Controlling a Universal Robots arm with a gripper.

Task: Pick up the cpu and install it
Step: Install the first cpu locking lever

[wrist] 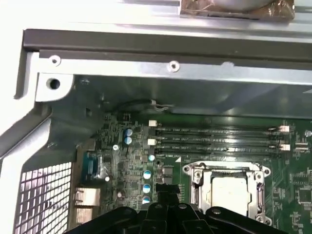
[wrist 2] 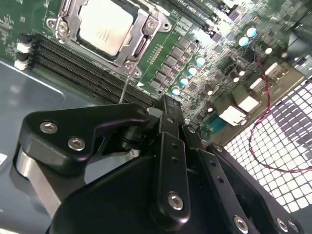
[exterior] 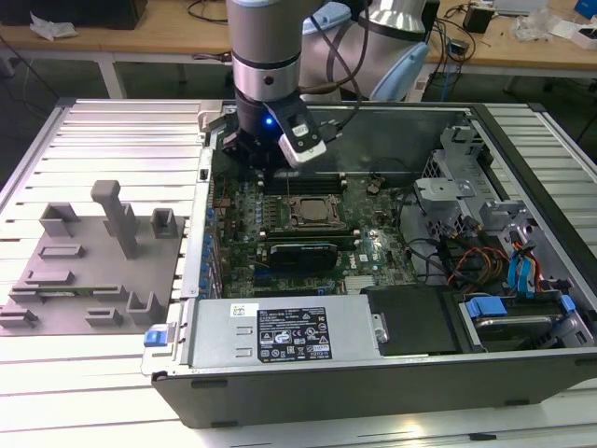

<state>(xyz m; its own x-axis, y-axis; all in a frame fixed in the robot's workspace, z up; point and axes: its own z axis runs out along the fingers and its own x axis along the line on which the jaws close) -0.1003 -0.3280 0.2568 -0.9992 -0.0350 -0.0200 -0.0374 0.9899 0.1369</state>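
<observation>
Cpu (wrist 2: 105, 27) lying flat in the black socket frame (wrist 2: 142, 36) on the green motherboard (wrist 2: 195, 83), silvery top facing up, metal bracket all around its rim. Thin metal lever (wrist 2: 124, 87) sticking out from one corner of that frame. Long dark memory slots (wrist 2: 73, 66) just beside the socket, in a neat row.

Black gripper (wrist 2: 168, 105) pinched shut, tips pressed together, nothing held between them. Hanging low over the motherboard, near the cpu but not touching it. In the first wrist view, gripper (wrist: 165, 195) just beside the socket, above a line of little round blue-topped parts (wrist: 146, 174), with the cpu (wrist: 229, 191) off to one side of it.

In the exterior view, big grey robot arm (exterior: 264, 47) reaching straight down into the open computer case (exterior: 373, 383). Gripper (exterior: 254, 154) over the back part of the motherboard, a bit toward the exterior view's left of the cpu (exterior: 311, 213). Small blue light (exterior: 270, 119) glowing on the wrist. Grey box with a white label (exterior: 280, 331) along the near side of the case. Blue and orange cables (exterior: 508, 266) bundled at the exterior view's right end of the case.

Grey plastic tray (exterior: 89, 266) with upright posts outside the case, on the ribbed metal table (exterior: 93, 373), toward the exterior view's left, well apart from the gripper.
</observation>
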